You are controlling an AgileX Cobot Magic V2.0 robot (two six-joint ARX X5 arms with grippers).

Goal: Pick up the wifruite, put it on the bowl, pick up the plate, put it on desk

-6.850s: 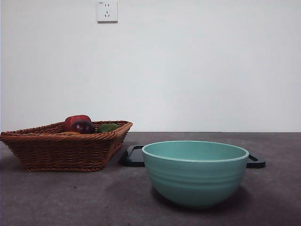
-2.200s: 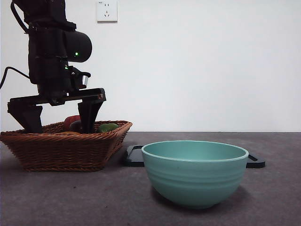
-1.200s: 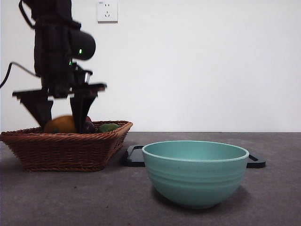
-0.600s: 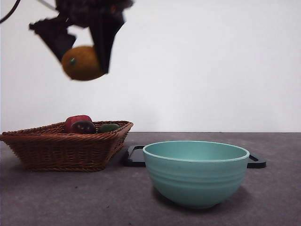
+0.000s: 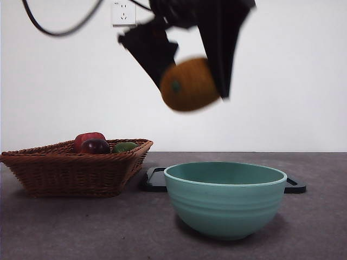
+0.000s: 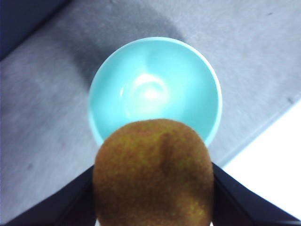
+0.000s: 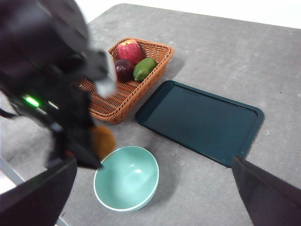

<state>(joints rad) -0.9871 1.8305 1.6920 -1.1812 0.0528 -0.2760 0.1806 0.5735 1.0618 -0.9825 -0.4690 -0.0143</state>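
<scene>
We take the desk (image 7: pixel 263 61) first: dark grey, matte, slightly mottled, running back to a plain white wall with a socket (image 5: pixel 123 12) high up. On it, well off to the side of the left hand (image 5: pixel 190 89), sits the wicker basket (image 5: pixel 70 168) holding a red fruit (image 7: pixel 130 49), a dark purple one (image 7: pixel 123 68) and a green one (image 7: pixel 144 69); beyond the bowl lies a dark flat tray (image 7: pixel 200 120), probably the "plate" meant for later. The bowl (image 5: pixel 225 197) stands directly below the left hand, mouth up and empty, so we judge it is set as the drop target. The left hand is clamped on the wifruite (image 5: pixel 190 84), jaws pressed to both its sides, carrying it high above the bowl's rim, which reads as the carry just short of the release. The right hand (image 7: pixel 150 207) hangs high over the desk, spread wide, holding nothing, apparently waiting.
</scene>
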